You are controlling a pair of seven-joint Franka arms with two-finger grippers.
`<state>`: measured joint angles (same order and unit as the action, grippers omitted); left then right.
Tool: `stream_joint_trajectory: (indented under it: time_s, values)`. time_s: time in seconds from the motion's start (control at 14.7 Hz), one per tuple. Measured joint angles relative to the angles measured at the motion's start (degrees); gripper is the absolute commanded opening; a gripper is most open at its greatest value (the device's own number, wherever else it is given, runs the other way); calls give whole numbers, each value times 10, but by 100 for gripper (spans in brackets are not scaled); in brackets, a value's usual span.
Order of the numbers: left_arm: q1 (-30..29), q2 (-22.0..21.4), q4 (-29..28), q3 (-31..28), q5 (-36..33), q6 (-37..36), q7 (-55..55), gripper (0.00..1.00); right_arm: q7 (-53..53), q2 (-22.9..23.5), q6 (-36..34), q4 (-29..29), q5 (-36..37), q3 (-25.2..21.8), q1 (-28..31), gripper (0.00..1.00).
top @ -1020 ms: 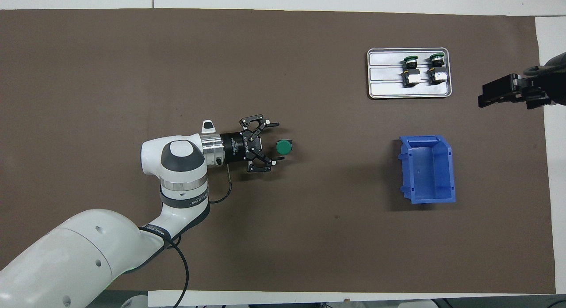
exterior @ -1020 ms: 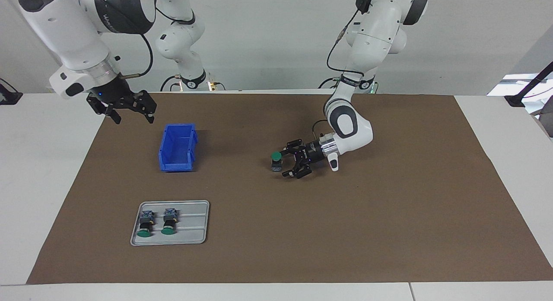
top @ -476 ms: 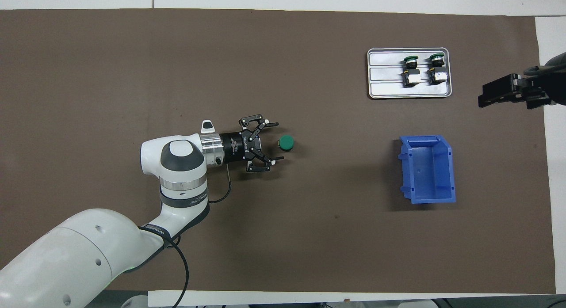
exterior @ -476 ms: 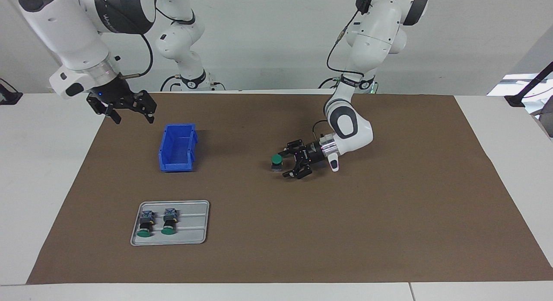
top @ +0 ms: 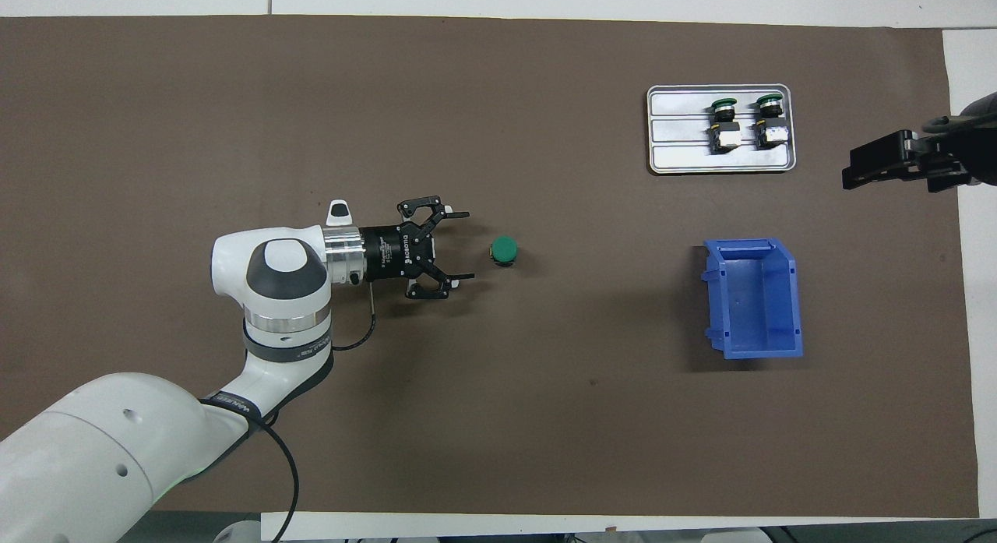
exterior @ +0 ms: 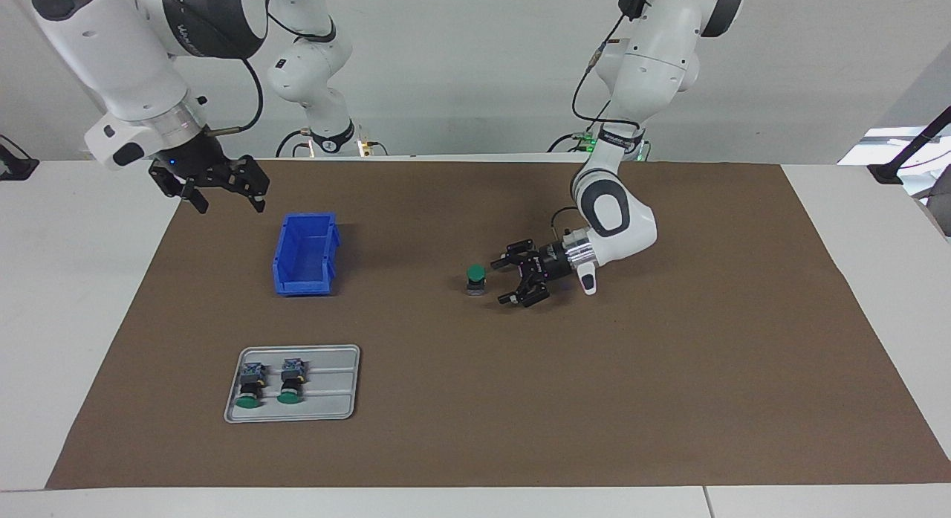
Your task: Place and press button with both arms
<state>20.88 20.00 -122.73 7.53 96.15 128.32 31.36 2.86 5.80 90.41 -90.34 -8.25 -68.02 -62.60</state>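
Two white jointed arms with dark joint caps frame the scene, and the risks follow from how each stands; the left arm reaches low across the broad brown table mat (exterior: 669, 399) at the centre right of the facing view, its black two-finger left gripper (exterior: 507, 279) lying almost level with the mat, fingers spread wide and holding nothing; the right arm waits at the upper left of that view, its right gripper (exterior: 229, 201) hanging open and empty above the mat's edge. At left of centre sits the blue open-topped plastic bin (exterior: 306, 253); at lower left lies the flat grey metal tray (exterior: 343, 399) carrying two spare green-capped switches (exterior: 270, 382) on their sides. Smallest is the task's own small push-button switch (exterior: 475, 278) with round green mushroom cap, standing upright near the frame's middle, just beside the left fingertips yet apart from them.

Judging from this, the switch looks tall for its small base; a sideways brush from the low fingers or links could tip it or skid it along the mat. A press landing off the cap's centre would probably topple rather than depress it, unless the other gripper steadies the body. Two arms converging on one small target could also collide near it.
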Motion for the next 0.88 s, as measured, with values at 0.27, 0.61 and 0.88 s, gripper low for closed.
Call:
stream_joint_trajectory:
  time_s: [0.27, 0.61, 0.88]
  values:
    - [-68, -45, 12, -2, -162, -65, 23, 100, 0, 0, 0, 0, 0, 0, 0, 99]
    - [-68, -84, 92, 4, -361, -70, 137, 100, 0, 0, 0, 0, 0, 0, 0, 99]
    - [-46, -87, 147, 8, -504, -81, 181, 100, 0, 0, 0, 0, 0, 0, 0, 99]
